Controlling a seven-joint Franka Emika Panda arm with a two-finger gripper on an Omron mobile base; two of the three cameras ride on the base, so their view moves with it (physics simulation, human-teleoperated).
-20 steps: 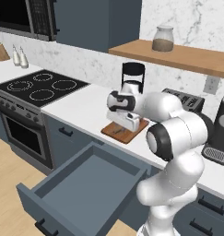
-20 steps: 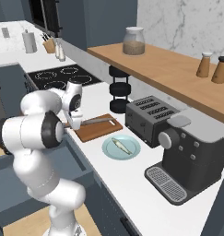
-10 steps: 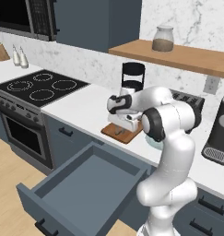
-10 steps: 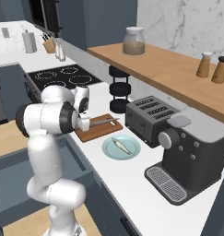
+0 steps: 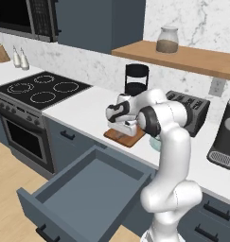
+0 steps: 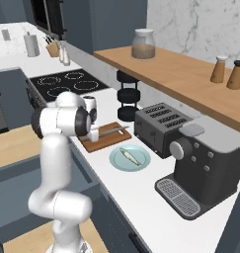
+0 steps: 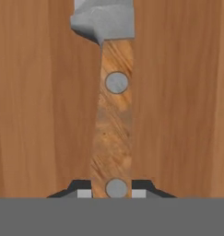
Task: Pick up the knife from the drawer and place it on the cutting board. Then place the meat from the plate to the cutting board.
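Knife (image 7: 114, 124) handle is clamped between the closed gripper (image 7: 112, 193) fingers, just above the cutting board (image 7: 44, 115).

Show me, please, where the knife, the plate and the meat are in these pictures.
knife (image 7: 114, 124), hand view, on its wooden handle.
plate (image 6: 141, 161), right base view, on its bare right rim.
meat (image 6: 128, 155), right base view, on its middle.

The knife (image 7: 114, 115) has a grained wooden handle with grey metal rivets, over the smooth wooden cutting board (image 7: 39, 101)

White counter (image 6: 141, 190) carries cutting board (image 6: 99, 142).
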